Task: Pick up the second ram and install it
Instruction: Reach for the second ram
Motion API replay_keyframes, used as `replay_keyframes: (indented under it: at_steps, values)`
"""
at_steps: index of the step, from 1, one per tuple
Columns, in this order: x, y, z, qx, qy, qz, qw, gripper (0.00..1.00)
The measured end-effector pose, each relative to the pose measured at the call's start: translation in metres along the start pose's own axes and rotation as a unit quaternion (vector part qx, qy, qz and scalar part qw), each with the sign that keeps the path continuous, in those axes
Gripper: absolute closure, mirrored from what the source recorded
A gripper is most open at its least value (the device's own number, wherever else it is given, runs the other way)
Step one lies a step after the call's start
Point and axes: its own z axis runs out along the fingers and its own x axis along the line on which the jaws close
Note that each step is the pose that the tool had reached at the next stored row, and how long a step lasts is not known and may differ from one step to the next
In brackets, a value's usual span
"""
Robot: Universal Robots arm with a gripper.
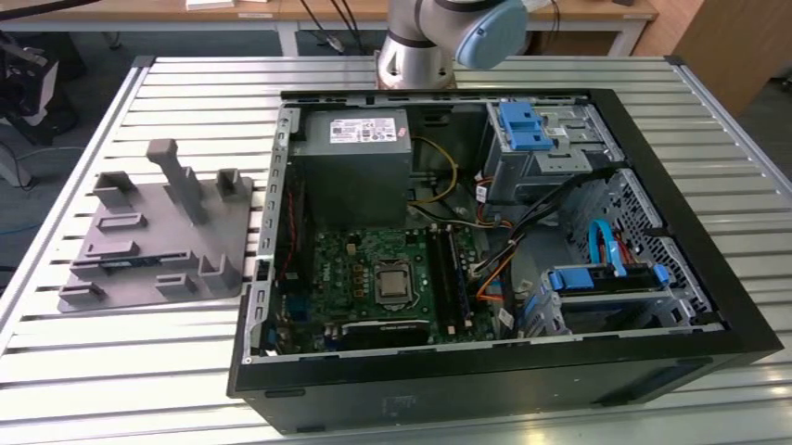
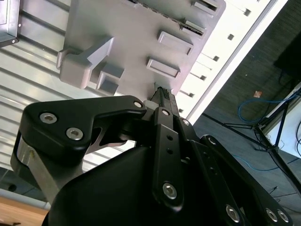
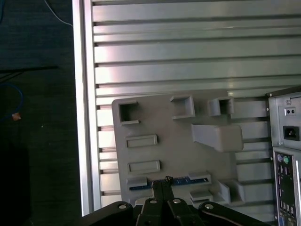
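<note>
Gripper (image 3: 162,181) clenched, empty, over grey tray (image 3: 178,155); second ram (image 3: 193,178) lies in tray slot beneath it (exterior view: tray at 9 o'clock of computer case (image 1: 495,389))

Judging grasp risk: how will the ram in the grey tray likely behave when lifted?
The second ram is a thin, flat board: probably stiff and light. Standing on edge in a slot of the grey tray, it might bind if tilted.
</note>
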Motion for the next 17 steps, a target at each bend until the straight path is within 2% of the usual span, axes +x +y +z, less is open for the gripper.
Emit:
replay_keyframes:
  at_steps: [17]
  values:
    - [0.0004, -0.0006, 0.0122, 0.0000, 0.0000, 0.000, 1.0000, 0.90]
